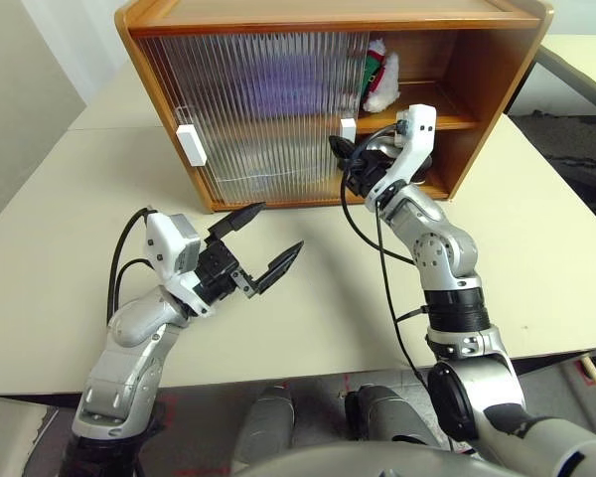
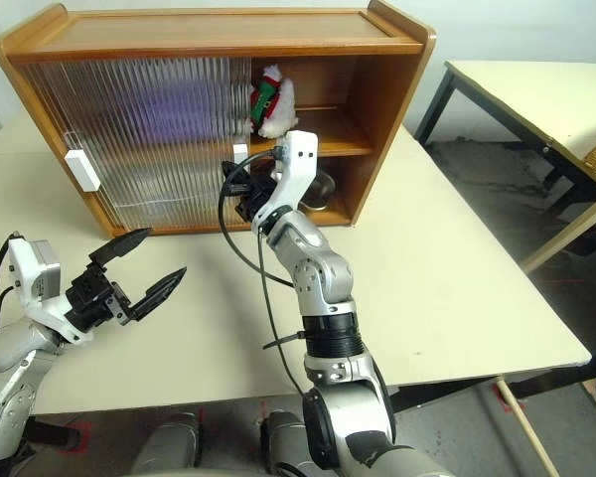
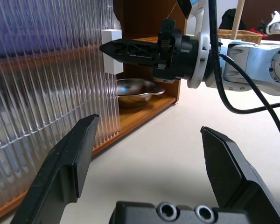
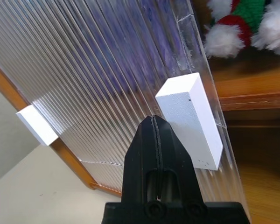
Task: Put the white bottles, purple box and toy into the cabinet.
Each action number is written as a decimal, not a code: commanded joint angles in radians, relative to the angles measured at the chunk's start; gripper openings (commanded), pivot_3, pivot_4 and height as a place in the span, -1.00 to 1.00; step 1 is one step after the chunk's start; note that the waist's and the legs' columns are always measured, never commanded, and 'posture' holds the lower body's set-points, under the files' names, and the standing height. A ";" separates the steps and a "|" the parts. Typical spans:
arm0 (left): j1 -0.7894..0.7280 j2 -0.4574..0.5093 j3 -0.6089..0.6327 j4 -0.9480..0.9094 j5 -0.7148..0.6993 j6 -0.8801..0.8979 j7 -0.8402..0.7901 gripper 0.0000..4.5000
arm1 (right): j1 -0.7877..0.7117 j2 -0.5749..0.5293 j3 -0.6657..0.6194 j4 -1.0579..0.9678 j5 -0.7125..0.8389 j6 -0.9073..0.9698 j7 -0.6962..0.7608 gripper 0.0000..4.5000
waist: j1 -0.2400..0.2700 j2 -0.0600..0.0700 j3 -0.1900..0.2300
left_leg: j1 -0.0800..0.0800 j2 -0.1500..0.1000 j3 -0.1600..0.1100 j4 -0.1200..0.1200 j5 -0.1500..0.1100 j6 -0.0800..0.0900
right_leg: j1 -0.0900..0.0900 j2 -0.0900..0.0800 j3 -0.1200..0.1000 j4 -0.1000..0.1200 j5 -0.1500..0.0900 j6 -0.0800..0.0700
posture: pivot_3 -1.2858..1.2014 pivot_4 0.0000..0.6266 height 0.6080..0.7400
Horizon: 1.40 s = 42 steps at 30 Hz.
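Jaws: left gripper (image 1: 261, 239) spread wide, nothing btwn fingers, hovering over the table (image 1: 308, 308) in front of the cabinet (image 1: 328, 20). Right gripper (image 4: 155, 140) fingers pressed fully together, holding nothing, tip right at the white handle (image 4: 190, 119) of the inner sliding door (image 1: 268, 109); contact w/ handle can't be confirmed. 2nd white handle (image 1: 191, 146) sits further left on the other ribbed door.

Both doors cover the left portion of the cabinet; right portion open. Toy (image 1: 380, 75) sits on the inner shelf (image 1: 447, 121) in the open part, just beside the door edge. Steel bowl (image 3: 133, 89) on the cabinet floor under the shelf. Purple blur behind the ribbed doors at upper level, prob the purple box (image 1: 263, 94), outline not clear. White bottles can't be made out through the ribbing.
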 commanded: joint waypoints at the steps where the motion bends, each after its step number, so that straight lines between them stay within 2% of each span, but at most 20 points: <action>1: -0.008 0.004 0.007 -0.008 -0.008 -0.011 -0.001 1.00 | -0.003 -0.003 -0.018 0.009 -0.022 -0.022 -0.021 -0.98 | 0.000 0.000 0.000 | 0.000 0.000 0.000 0.000 0.000 0.000 | 0.000 0.000 0.000 0.000 0.000 0.000 | 0.07 -0.83 1.00; 26: -0.039 0.001 -0.015 0.021 -0.037 -0.031 -0.026 1.00 | 0.014 -0.045 -0.062 -0.018 -0.077 -0.075 -0.068 -0.98 | -0.014 -0.001 -0.001 | 0.000 0.000 0.001 0.001 0.004 0.007 | 0.000 0.000 0.000 0.000 0.000 0.004 | 0.04 -0.88 1.00; 42: -0.062 -0.001 -0.026 0.054 -0.036 -0.029 -0.051 1.00 | 0.014 -0.092 -0.098 0.003 -0.098 -0.107 -0.081 -0.98 | -0.033 -0.003 -0.018 | 0.000 -0.001 0.001 0.000 0.006 0.011 | 0.000 0.000 0.000 0.000 0.001 0.007 | 0.02 -0.88 1.00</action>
